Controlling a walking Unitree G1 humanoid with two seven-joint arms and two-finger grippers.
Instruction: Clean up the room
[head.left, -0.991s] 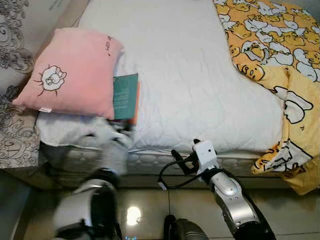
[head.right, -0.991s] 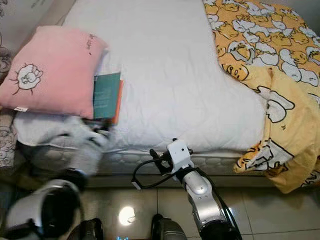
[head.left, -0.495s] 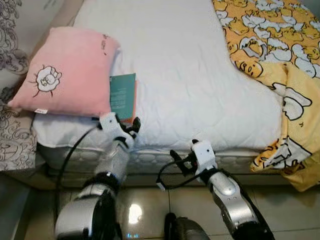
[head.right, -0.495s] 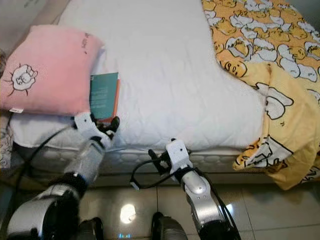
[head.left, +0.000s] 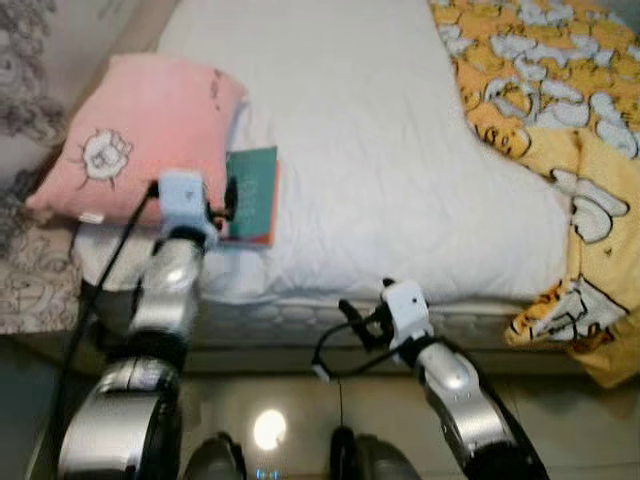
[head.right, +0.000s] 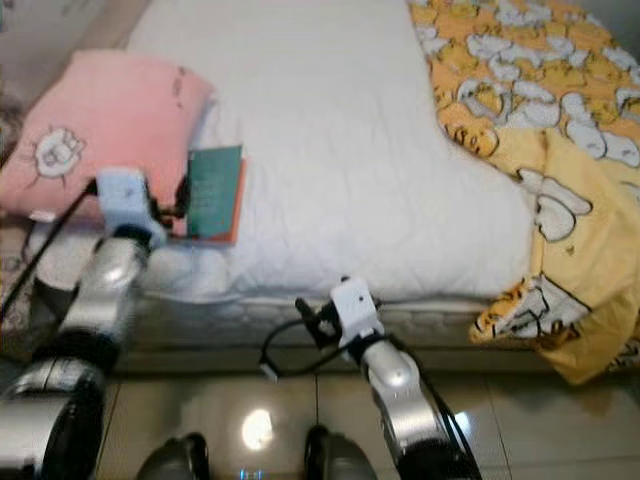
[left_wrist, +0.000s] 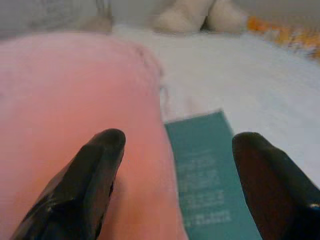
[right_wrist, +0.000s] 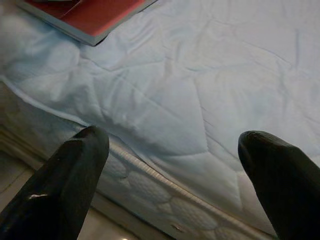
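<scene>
Barely started tidying: my left gripper (left_wrist: 172, 187) gapes wide and empty (right gripper (right_wrist: 170, 175) too), teal book (left_wrist: 205, 170) lying ahead between its fingers, beside the pink pillow (head.left: 140, 140).

Left gripper (head.right: 172, 203) sits between pink pillow (head.right: 100, 130) and teal book (head.right: 214, 192).

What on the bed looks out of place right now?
The teal book lies half tucked under the pink pillow, which sits askew near the mattress edge. The yellow duck blanket is bunched up and spilling over the bed's corner. The left gripper, open, is at the book.
</scene>
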